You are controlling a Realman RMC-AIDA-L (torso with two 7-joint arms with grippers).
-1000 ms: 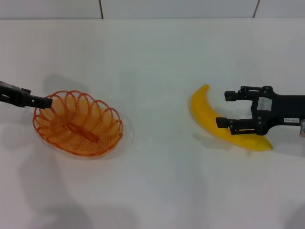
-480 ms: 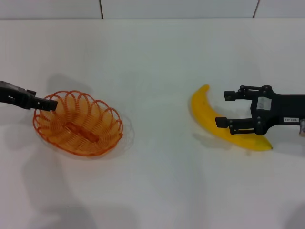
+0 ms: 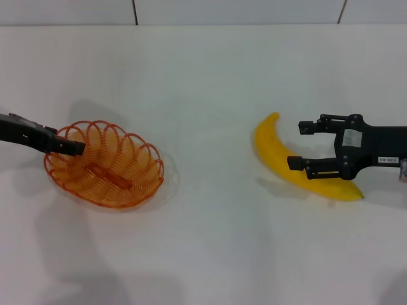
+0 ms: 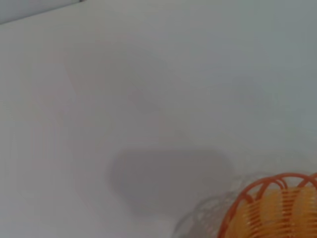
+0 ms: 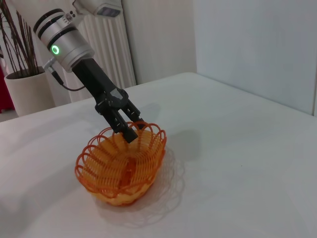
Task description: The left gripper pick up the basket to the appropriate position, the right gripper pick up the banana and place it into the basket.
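Note:
The orange wire basket (image 3: 108, 166) sits on the white table at the left; it also shows in the right wrist view (image 5: 121, 166) and the left wrist view (image 4: 270, 210). My left gripper (image 3: 74, 147) is at its left rim. In the right wrist view the left gripper (image 5: 133, 130) has its fingers wide apart and straddles the rim. The yellow banana (image 3: 270, 145) lies on the table at the right. My right gripper (image 3: 301, 145) is open over the banana's middle, with one finger on its far side and the other above its body.
The white table (image 3: 203, 241) has bare room between basket and banana. Its far edge meets a tiled wall (image 3: 191, 9). In the right wrist view a curtain (image 5: 106, 49) and a pot of twigs (image 5: 25, 89) stand beyond the table.
My left gripper has moved right and down, from just outside the basket's left rim to over the rim. The right gripper, banana and basket have not moved.

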